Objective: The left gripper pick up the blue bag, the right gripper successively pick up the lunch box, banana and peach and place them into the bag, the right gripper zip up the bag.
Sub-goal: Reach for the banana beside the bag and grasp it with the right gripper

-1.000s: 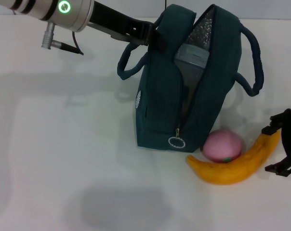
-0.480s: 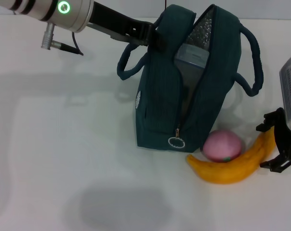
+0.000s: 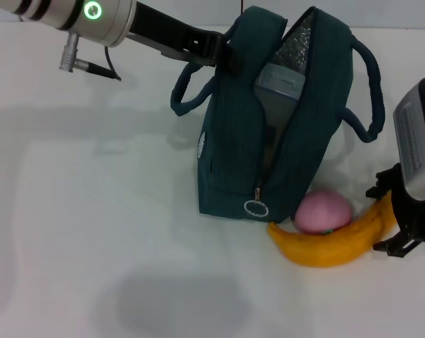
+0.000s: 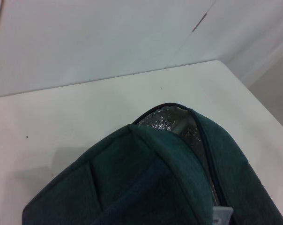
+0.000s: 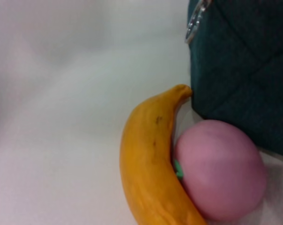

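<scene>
Since a second ago the right pincer [image 3: 395, 218] has slid in from the robot's right along the desk [image 3: 93, 211] and now sits astride the far end of the banana [image 3: 332, 243], one finger on each side of the fruit; whether the fingers already press on it I cannot tell. With it the banana has shifted a little toward the blue bag [image 3: 269, 120], so its near tip now touches the bag's lower edge, as the right wrist view shows with the banana [image 5: 148, 164] meeting the bag [image 5: 240, 65]. Nestled in the banana's inner curve lies the peach [image 3: 324, 213], touching both the banana and the foot of the bag.

Up on the robot's left, the left pincer [image 3: 225, 55] is pressed together on the upper rim of the bag, beside one loop handle [image 3: 188, 91], and the bag stands upright with its top gaping open. Silver lining shows inside, and the lunch box [image 3: 281, 83] rests within the opening. Its zipper ring [image 3: 257, 208] hangs at the bottom front. From the left wrist view only the bag's open mouth [image 4: 179, 126] and fabric top are seen.
</scene>
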Available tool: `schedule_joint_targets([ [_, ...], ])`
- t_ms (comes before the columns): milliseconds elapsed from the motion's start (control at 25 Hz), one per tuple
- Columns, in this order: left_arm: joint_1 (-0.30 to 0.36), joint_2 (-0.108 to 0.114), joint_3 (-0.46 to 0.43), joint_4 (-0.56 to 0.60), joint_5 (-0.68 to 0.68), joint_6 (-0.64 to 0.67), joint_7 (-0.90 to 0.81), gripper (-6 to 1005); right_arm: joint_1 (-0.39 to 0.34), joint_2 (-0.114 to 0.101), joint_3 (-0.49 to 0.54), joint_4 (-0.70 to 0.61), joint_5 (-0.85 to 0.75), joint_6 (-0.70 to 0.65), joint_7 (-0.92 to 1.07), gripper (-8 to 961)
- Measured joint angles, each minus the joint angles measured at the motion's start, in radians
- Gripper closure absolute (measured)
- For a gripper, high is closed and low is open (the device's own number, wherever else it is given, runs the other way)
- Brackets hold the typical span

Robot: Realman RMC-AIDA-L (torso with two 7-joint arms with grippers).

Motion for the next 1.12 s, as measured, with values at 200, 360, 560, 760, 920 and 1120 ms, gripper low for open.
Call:
schedule_joint_targets([
  [200, 0.000, 0.001, 0.000, 0.000, 0.000, 0.000, 0.000, 911, 0.003, 0.000, 0.000, 0.004, 0.000, -0.020, 0.003, 111],
  [360, 0.000, 0.001, 0.000, 0.003, 0.000, 0.000, 0.000, 911, 0.003, 0.000, 0.002, 0.007, 0.001, -0.041, 0.005, 131],
  [560, -0.004, 0.001, 0.000, 0.007, 0.000, 0.000, -0.002, 910, 0.002, 0.000, 0.009, 0.013, 0.000, -0.074, 0.005, 185],
  [760, -0.009, 0.001, 0.000, 0.007, 0.000, 0.000, -0.003, 910, 0.002, -0.001, 0.009, 0.017, 0.000, -0.086, 0.005, 292],
  [920, -0.011, 0.001, 0.000, 0.008, 0.000, 0.000, -0.003, 910, 0.001, -0.001, 0.014, 0.017, 0.004, -0.098, 0.006, 324],
  [1120, -0.012, 0.001, 0.000, 0.006, 0.000, 0.000, -0.003, 910, 0.004, 0.000, 0.049, 0.017, 0.020, -0.132, 0.003, 364],
])
